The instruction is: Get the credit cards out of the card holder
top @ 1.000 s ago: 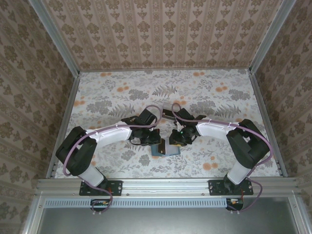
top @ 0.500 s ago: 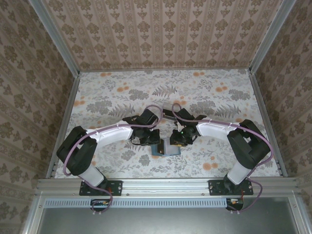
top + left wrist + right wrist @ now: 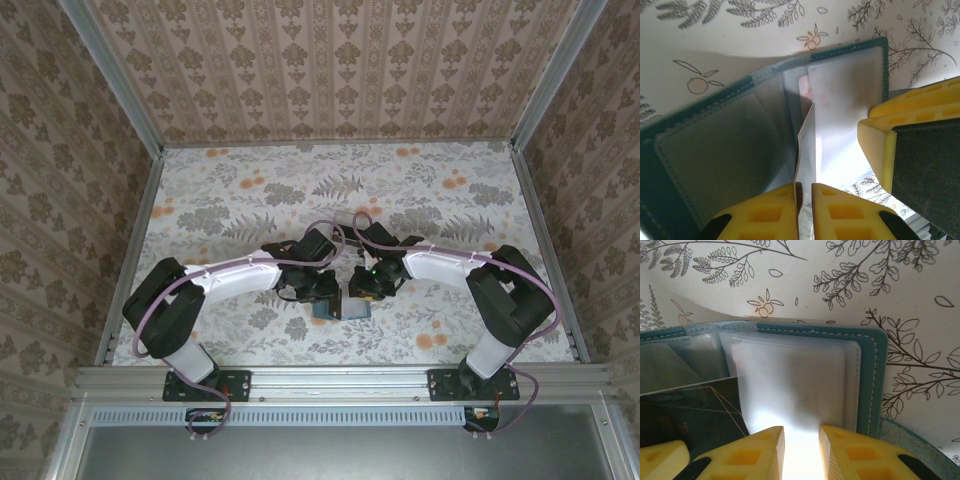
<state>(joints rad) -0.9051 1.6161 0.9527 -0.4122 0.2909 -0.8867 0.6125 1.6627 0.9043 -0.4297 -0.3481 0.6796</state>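
Note:
The teal card holder lies open on the table between both grippers, its blue-grey inside facing up. My left gripper is slightly open around a thin card standing on edge, which in the right wrist view is the dark grey credit card with fine gold lines. A pale pink card peeks from a clear sleeve. My right gripper rests on the white clear sleeve of the right panel, jaws a little apart. One of its yellow fingers shows beside the panel.
The floral tablecloth stretches free to both sides of the card holder. Patterned walls and metal rails close the table in on the left, right and back. Both arms meet at the table's near middle.
My left gripper has moved slightly right over the card holder's left half. The right gripper and the card holder have stayed in place.

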